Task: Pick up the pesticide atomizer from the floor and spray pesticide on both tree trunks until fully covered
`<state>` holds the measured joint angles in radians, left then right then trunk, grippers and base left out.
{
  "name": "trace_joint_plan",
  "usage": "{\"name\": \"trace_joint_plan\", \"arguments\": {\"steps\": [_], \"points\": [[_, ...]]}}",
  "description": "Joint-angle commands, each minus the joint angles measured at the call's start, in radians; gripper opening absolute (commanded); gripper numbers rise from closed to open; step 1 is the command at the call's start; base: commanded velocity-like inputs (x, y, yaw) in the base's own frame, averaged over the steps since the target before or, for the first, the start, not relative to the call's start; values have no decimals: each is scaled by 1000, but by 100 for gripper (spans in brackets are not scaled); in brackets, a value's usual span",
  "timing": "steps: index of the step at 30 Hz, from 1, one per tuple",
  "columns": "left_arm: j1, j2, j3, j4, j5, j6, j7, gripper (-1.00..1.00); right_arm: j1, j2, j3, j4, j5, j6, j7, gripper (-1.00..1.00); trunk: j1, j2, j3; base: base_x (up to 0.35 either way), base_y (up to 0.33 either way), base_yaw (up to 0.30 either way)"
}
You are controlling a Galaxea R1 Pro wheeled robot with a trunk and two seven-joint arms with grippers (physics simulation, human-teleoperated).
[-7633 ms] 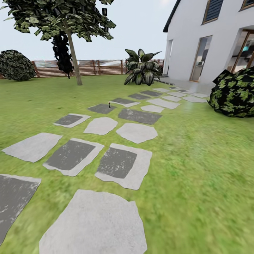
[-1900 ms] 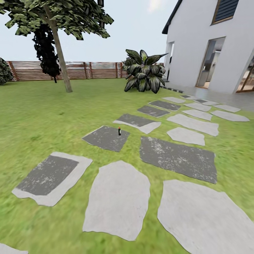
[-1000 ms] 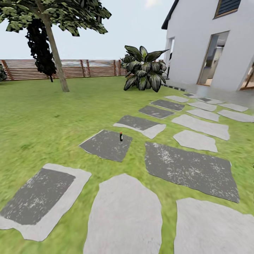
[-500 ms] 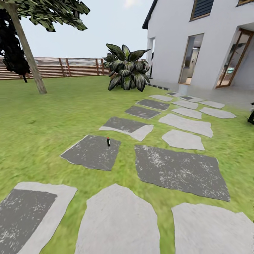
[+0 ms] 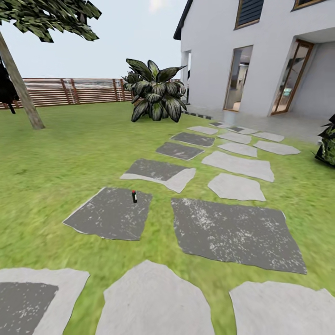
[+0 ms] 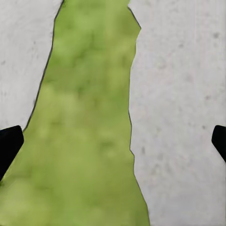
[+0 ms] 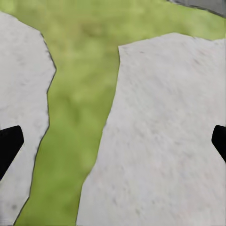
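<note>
In the head view, the pesticide atomizer is standing upright on a dark grey paving stone, a little left of the middle of the picture. It is a tiny black bottle, and its top is looking reddish from here. One tree trunk is leaning at the upper left edge, with dark leaves hanging over it, and it is well apart from the bottle. The brown fence is running behind it, a big leafy plant is sitting at the top middle, and the white house is filling the upper right. In the left wrist view, the left gripper is hanging wide open over a strip of grass between two pale stones, with one dark fingertip peeking in at each side. In the right wrist view, the right gripper is also hanging wide open and holding nothing, over grass and a pale stone. I think the job is only just starting: the bottle is not picked up yet, and no spraying is showing on the trunk. Grabbing the bottle and spraying both trees are left to do.
</note>
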<state>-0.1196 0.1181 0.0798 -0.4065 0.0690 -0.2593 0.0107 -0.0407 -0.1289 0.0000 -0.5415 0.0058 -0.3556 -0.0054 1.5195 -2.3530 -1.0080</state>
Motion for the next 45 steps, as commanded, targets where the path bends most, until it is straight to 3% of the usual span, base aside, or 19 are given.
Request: {"name": "trace_joint_plan", "arguments": {"steps": [1,22,33,45], "points": [[0,0,0,0,0,0,0,100,0,0,0,0,0,0,0,100,0,0,0,331,105,-7],[0,0,0,0,0,0,0,100,0,0,0,-1,-1,0,-1,100,0,0,0,331,113,-5],[0,0,0,0,0,0,0,100,0,0,0,0,0,0,0,100,0,0,0,335,75,-218],[0,0,0,0,0,0,0,100,0,0,0,0,0,0,0,100,0,0,0,336,72,-17]]}}
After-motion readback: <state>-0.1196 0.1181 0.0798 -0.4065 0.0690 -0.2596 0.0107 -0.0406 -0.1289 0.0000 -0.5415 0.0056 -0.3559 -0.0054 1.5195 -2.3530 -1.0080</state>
